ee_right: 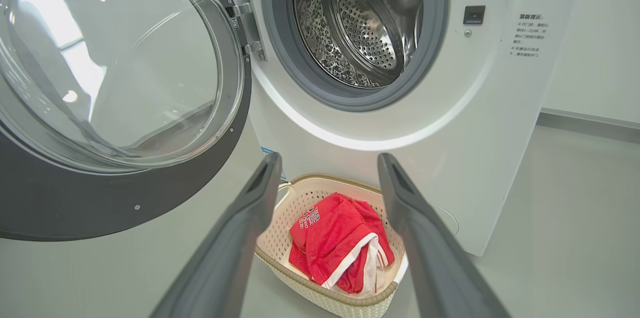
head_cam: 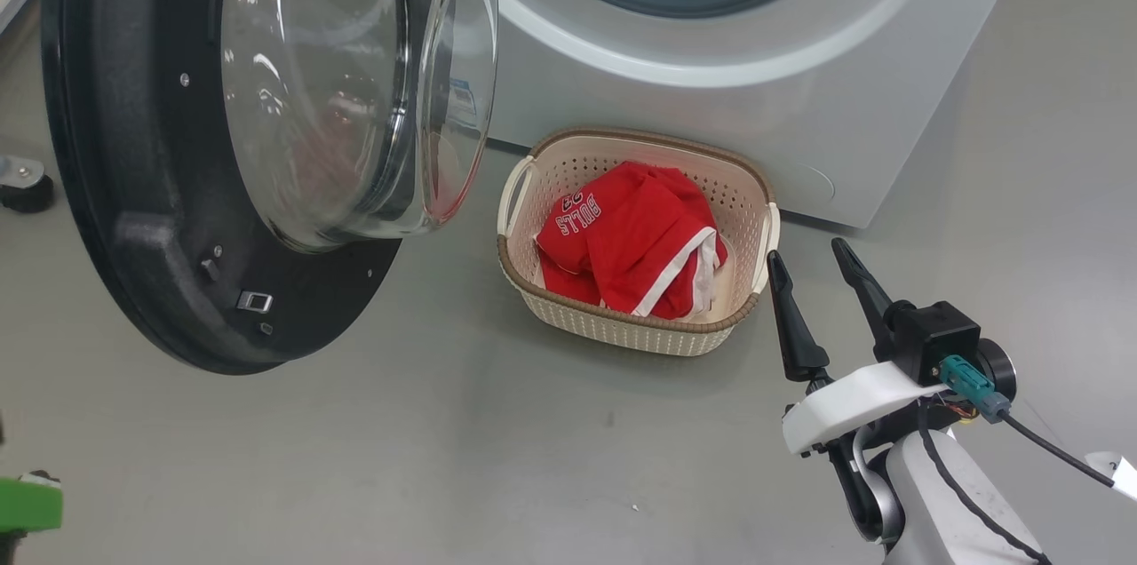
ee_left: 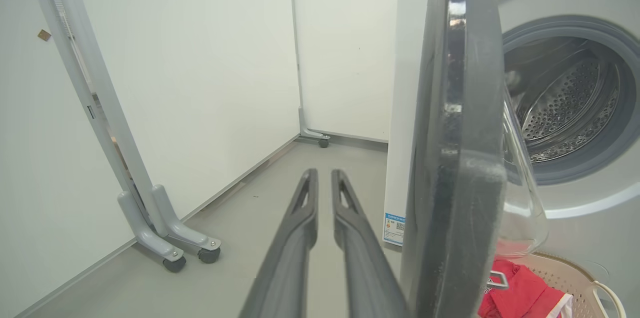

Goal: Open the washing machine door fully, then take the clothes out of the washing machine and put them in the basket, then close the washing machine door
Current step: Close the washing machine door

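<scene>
Clothes lie in the basket in the head view, with the right tool spread and empty just beside it and the washing machine door standing wide open at left. Left wrist view: the left tool, pressed nearly together and empty, sits on the door's outer side, so this is probably the nearer arm for pushing it shut. Right wrist view: the washing machine drum looks empty.

Bright, even overhead light in all views. Soft faint shadows on floor beside basket and under washing machine door. White glare streaks on door glass. Wide-angle bowing at wrist-view edges; right gripper fingers blurred near lens
</scene>
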You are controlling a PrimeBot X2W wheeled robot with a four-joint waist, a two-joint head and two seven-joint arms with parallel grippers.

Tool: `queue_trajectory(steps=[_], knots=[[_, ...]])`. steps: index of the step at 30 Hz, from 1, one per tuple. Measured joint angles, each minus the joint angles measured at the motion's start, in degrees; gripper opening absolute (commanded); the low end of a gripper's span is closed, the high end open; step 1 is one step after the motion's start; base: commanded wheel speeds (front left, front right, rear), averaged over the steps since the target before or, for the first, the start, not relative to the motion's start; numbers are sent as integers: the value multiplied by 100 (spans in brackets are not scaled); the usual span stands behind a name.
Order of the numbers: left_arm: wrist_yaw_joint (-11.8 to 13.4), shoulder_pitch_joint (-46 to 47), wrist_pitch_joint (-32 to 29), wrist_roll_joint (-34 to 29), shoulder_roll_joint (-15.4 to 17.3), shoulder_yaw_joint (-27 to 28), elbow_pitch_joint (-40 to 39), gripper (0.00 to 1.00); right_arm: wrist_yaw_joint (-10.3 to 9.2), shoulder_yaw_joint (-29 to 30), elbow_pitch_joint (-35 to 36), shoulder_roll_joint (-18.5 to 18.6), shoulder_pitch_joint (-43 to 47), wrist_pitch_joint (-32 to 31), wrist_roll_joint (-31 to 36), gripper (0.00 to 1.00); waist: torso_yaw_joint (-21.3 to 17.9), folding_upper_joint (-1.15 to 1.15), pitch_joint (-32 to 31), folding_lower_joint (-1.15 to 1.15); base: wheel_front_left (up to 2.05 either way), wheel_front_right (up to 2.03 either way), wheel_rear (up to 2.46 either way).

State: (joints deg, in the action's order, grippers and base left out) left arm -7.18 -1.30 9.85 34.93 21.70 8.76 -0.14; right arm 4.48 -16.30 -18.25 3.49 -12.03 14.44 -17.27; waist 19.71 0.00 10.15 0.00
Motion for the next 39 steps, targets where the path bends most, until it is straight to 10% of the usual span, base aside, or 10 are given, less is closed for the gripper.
queue_trajectory(steps=[1,2,39], knots=[[0,-18,100,-45,-11,-35,3,90,0,0,1,0,0,0,-1,100,2,0,-1,0,0,0,0],[0,-18,100,-45,-11,-35,3,100,0,0,1,0,0,0,-1,100,2,0,-1,0,0,0,0],[-1,-105,443,-94,-282,-541,883,100,0,41,64,-3,30,0,-20,100,32,0,36,0,0,0,0]])
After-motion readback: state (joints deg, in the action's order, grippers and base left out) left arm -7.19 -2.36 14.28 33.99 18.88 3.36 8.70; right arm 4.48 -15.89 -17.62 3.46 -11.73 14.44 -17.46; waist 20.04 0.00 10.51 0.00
